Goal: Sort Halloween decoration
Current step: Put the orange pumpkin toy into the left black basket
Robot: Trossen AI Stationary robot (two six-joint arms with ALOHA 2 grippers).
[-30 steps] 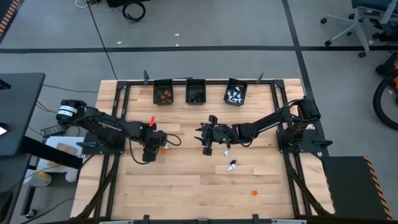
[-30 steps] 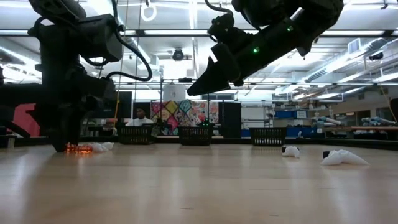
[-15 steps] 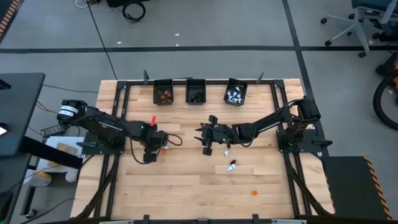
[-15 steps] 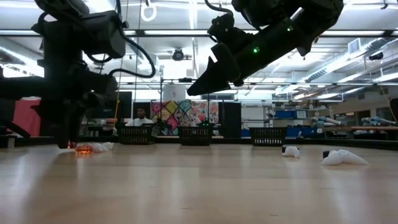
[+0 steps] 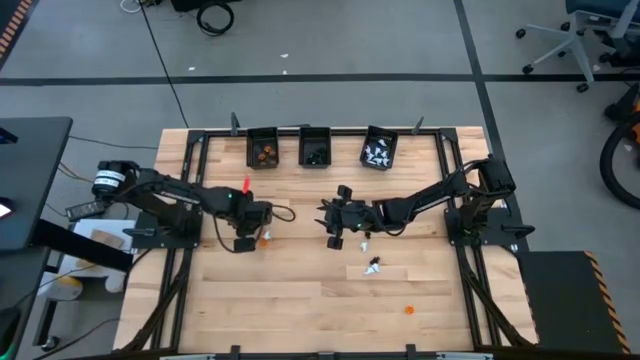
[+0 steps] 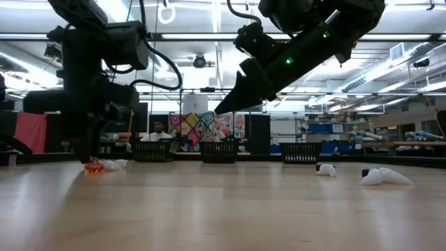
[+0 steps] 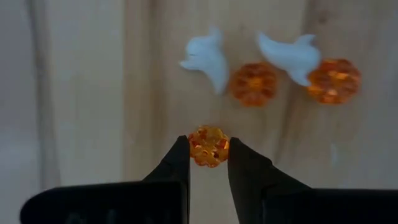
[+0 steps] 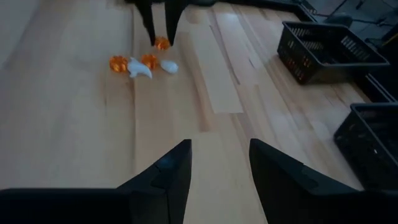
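Pinching a tiny orange pumpkin-shaped plastic trinket (image 7: 209,146) between its two dark fingertips, the left gripper (image 7: 208,149) hangs just above the pale wooden tabletop (image 5: 300,300) on the table's left half. The left wrist view shows the clasp: jaws pressed against both sides of the trinket, with two more small orange pumpkins (image 7: 252,84) and two little white ghost figures (image 7: 205,57) lying on the wood just beyond. From above, that cluster is only a faint orange speck (image 5: 262,240) beside the gripper. The right gripper (image 8: 219,163) hovers mid-table, raised clear of the wood, its jaws parted and holding nothing; its wrist camera looks across at the same cluster (image 8: 142,65). The high view shows three small black rectangular bins (image 5: 313,148) along the far edge, more trinkets (image 5: 373,265) below the right gripper, and a lone orange piece (image 5: 408,309) near the front edge.
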